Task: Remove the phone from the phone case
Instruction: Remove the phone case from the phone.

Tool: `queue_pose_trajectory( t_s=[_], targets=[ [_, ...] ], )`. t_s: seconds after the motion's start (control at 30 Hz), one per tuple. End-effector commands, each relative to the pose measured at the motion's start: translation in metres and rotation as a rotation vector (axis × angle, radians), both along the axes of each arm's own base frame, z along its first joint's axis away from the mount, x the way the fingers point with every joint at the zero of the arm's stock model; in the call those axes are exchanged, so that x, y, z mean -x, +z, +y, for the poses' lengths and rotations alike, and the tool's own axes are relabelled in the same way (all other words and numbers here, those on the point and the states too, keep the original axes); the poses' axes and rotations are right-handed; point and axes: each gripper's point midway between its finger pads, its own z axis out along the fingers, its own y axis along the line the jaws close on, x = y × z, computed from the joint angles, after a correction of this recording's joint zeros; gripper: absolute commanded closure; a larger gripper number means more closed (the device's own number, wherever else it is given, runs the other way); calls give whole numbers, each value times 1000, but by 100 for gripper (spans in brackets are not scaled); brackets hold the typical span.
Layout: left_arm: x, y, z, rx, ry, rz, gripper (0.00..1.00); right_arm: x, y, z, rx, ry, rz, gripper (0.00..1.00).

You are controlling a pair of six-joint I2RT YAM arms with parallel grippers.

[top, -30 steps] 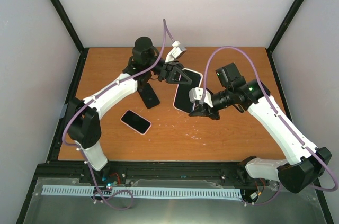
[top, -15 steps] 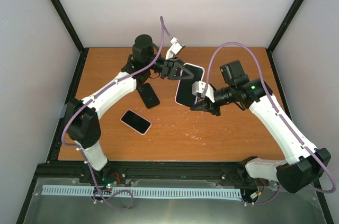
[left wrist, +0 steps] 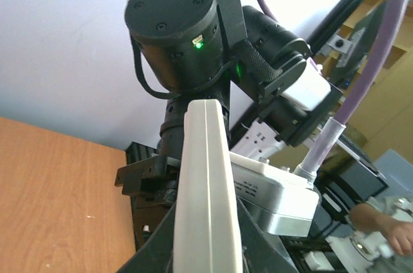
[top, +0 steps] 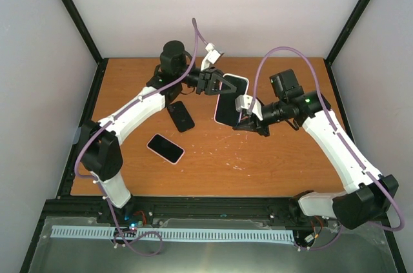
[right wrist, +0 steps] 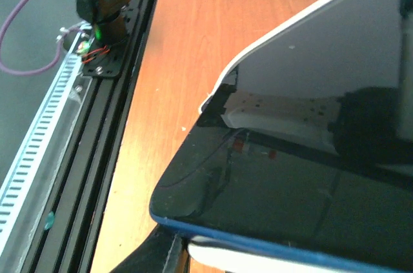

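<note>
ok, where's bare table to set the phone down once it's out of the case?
Biggest bare patch: table near edge, between the pink-edged phone and the right arm. Far left corner is bare too. Crowded: centre, where left gripper and right gripper hold the cased phone, with the black phone alongside.

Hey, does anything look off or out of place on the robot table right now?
Yes: the phone, held in the air by both arms' jaws, sits askew in its white case, one corner lifted out with a gap showing. The dark phone and the pink-edged phone lie flat on the table.
</note>
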Motion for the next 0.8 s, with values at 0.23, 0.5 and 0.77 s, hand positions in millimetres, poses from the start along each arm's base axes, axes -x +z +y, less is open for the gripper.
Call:
queue_pose_trajectory(
  t_s=[0.23, 0.5, 0.77],
  targets=[
    [64, -36, -1, -82, -375, 146, 100, -99, 108, -5, -351, -250, -298, 76],
    [62, -41, -3, -84, -373, 155, 100, -102, 106, -5, -387, -245, -205, 73],
    [61, -47, -6, -90, -363, 164, 100, -111, 113, -4, -457, -312, -89, 69]
  ],
)
